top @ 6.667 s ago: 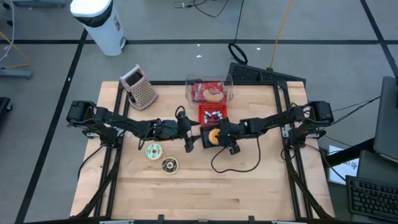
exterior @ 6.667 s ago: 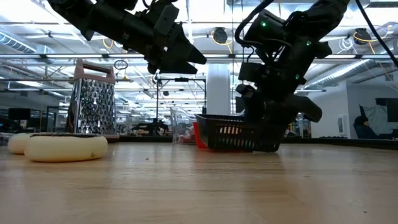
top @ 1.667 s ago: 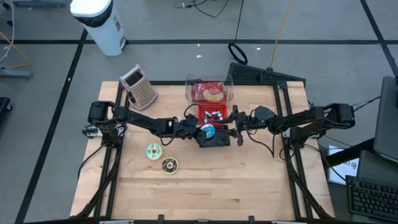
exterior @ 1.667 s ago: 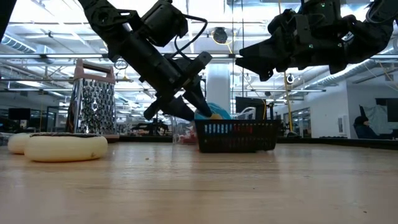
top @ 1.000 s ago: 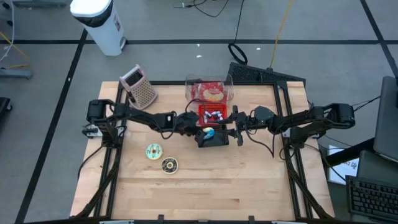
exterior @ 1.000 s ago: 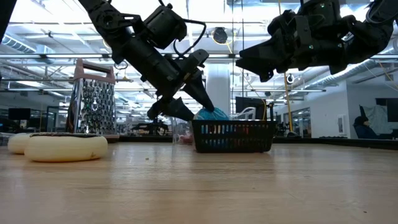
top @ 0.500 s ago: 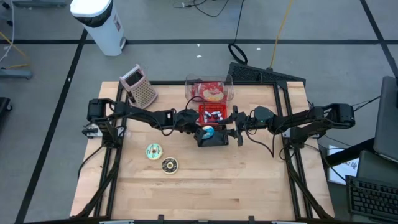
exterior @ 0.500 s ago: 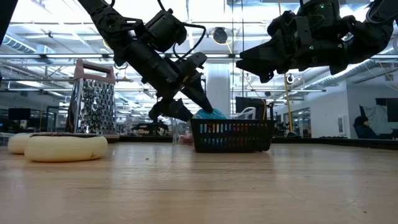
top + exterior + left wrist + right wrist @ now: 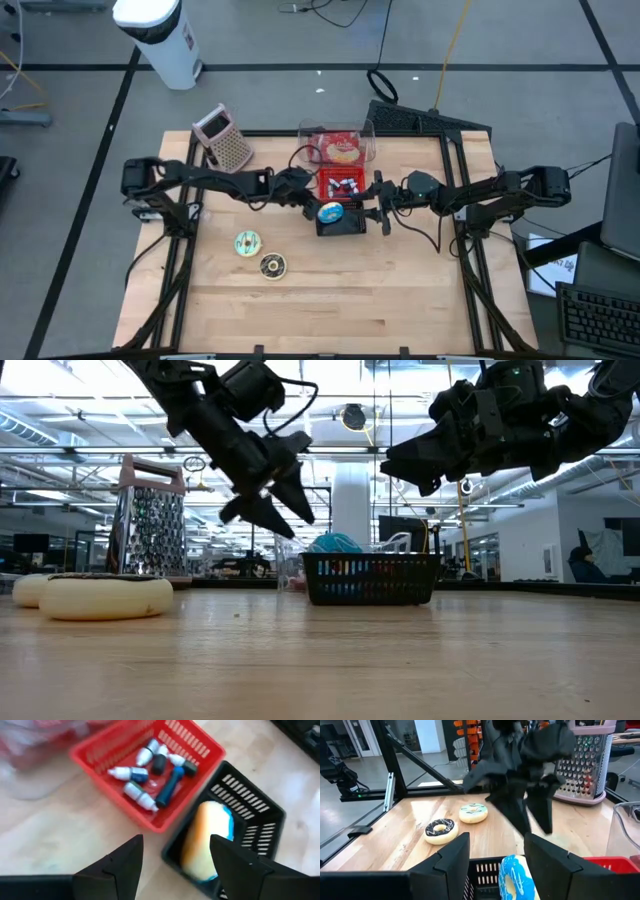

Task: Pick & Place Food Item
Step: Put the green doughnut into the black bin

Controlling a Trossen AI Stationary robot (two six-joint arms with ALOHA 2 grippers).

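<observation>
Blue-iced donut (image 9: 331, 211) standing on edge inside black basket (image 9: 352, 226), centre of high view, just below red basket. Pale-iced donut (image 9: 247, 242) and chocolate-iced donut (image 9: 272, 265) lying flat on table, lower left of centre, close together, well apart from basket.

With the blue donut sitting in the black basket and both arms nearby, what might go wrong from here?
The blue-iced donut stands on edge in the black basket, so it may topple. The open left gripper hangs close above the basket rim and the red basket; a low retreat might nudge either.
</observation>
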